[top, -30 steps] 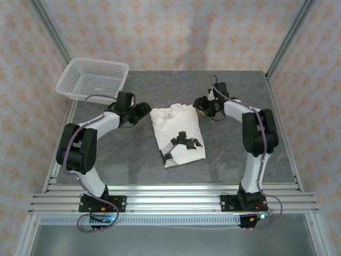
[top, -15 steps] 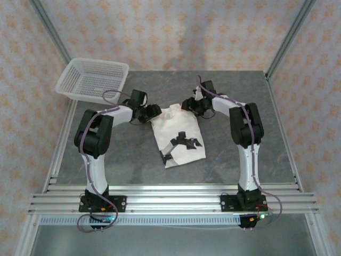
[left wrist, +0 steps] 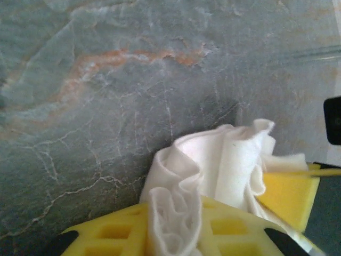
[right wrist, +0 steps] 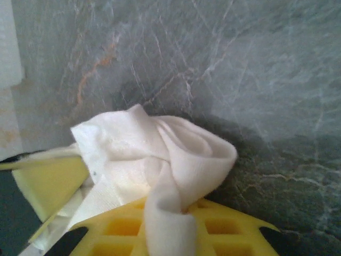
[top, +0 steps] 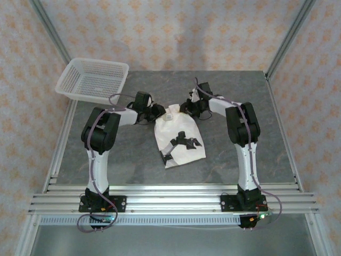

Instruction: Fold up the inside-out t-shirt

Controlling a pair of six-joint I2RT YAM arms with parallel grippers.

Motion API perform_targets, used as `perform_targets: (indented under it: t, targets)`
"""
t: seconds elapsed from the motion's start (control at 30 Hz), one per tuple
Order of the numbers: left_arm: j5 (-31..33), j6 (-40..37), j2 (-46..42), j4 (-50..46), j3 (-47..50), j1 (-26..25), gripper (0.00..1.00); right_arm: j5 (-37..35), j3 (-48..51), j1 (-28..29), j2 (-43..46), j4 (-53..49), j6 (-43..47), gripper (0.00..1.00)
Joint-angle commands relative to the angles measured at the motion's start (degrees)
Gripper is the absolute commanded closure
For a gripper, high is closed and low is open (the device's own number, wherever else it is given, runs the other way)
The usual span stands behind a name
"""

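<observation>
A white mesh basket sat at the far left corner of the grey stone-patterned table, well apart from the cloth. Just right of it, the left arm reached in toward the middle of the table, and the left jaws were closed tight on the far left corner of the t-shirt. In the left wrist view the yellow pads pinched a ruffled wad of cream fabric that stood up in soft folds close above the stone surface.

The t-shirt lay at the centre of the table between the 2 arms. It was cream-white and wrinkled, broad at its near hem and tapering to a narrow far end where the 2 gripped corners sat close together. A black angular print marked its near half.

On the right, the right arm bent inward and the right jaws were clamped on the far right corner. In the right wrist view the pads held a twisted knot of the same cream cloth
</observation>
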State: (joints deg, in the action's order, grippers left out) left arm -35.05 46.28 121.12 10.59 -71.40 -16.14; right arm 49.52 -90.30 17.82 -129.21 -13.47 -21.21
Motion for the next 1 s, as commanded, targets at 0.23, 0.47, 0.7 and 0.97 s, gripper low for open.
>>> perform_targets:
  t: [0.23,0.47,0.7,0.97]
  targets:
    - [-0.82,1.68,-10.02,2.23,4.70,-0.47,1.00,0.72,15.52,-1.00,14.56,18.15,-8.38,1.00]
    - [-1.55,1.51,-21.44,-0.39,-0.25,-0.31,1.00,-5.22,19.08,-1.23,28.26,28.55,-10.78,1.00]
    - [-0.10,-6.99,-32.02,-11.82,-11.44,-1.10,1.00,-6.51,16.54,-0.11,33.49,42.61,-7.72,1.00]
    - [2.46,-8.66,-44.37,-9.37,20.71,-5.49,1.00,-9.73,42.70,5.11,40.68,43.03,-0.92,1.00]
